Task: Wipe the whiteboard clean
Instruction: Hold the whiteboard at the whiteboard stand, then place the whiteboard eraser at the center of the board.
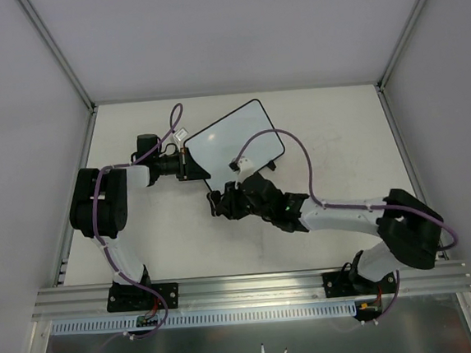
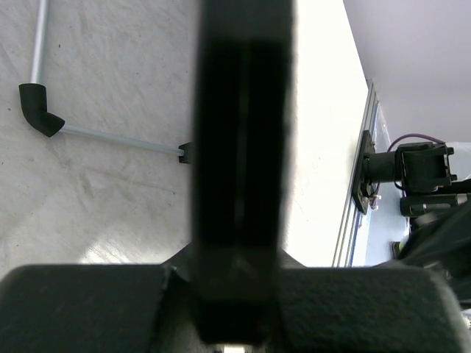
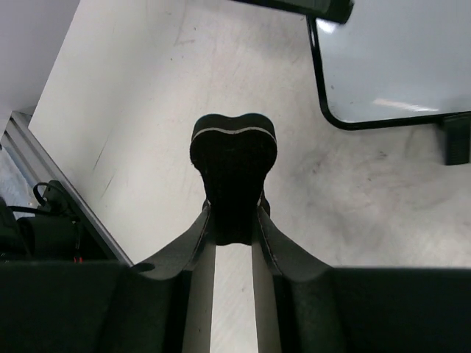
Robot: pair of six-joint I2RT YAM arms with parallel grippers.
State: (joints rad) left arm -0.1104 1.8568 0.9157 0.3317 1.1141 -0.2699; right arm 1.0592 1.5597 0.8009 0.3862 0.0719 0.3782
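R gripper [image 3: 233, 220] fills the near edge of its wrist view. Its fingers are closed narrow on the waist of the black bone-shaped eraser [image 3: 233, 158], lobed end pointing fwd, over bare table [image 3: 147, 110] and not on the board. From there the whiteboard [image 3: 397, 66] lies ahead & to the right, its rounded near corner close to the eraser but apart from it. In the top view the board sits mid-table, long axis diagonal, near-left to far-right, w/ the eraser just on the bases' side of its near corner. L gripper [image 1: 186, 162] is clamped on the board's left edge; its wrist cam shows little but a black rim edge-on betw. the fingers. So R arm is the one holding the eraser, and the next move, as I judge it, is back-right, away from the board, to put the eraser down on the bare table. No red marks visible on the face in either view. In the way: the board's black foot [image 3: 456, 140] at the near edge, and R arm's purple cable [image 1: 298, 150] arcing over the right end.
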